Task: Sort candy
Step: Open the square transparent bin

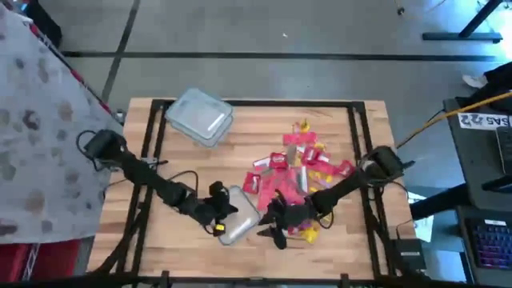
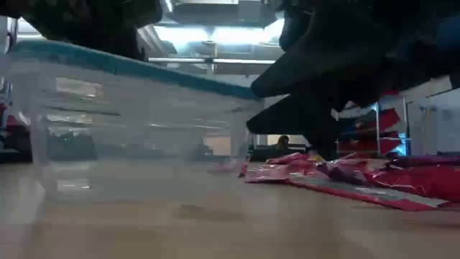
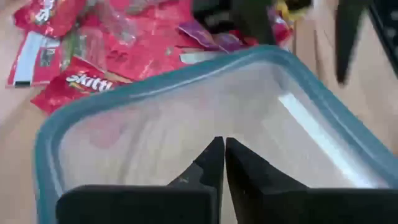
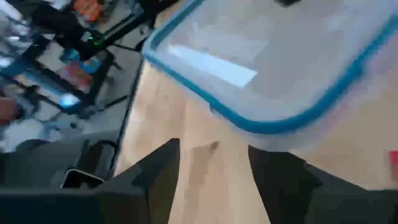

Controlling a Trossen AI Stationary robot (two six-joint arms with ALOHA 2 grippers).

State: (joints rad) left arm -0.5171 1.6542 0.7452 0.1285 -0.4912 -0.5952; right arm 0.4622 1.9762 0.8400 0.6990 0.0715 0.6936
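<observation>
The candy (image 1: 300,164) lies in a loose pile of red and pink packets with yellow pieces on the wooden table, right of centre; it also shows in the left wrist view (image 3: 112,43) and the low view (image 2: 374,180). A clear tub with a teal rim (image 1: 240,214) stands near the front edge, just left of the pile. My left gripper (image 3: 224,146) is shut, its tips over the tub's open top, with nothing seen between them. My right gripper (image 4: 214,165) is open over bare wood by the tub's right end (image 4: 261,121), between the tub and the pile, and holds nothing.
A second clear tub (image 1: 198,116) stands at the far left of the table. A small yellow tag on my left gripper (image 1: 218,228) shows by the near tub's left corner. Black frame rails (image 1: 152,136) run along the table's sides. A patterned cloth (image 1: 40,120) fills the area left of the table.
</observation>
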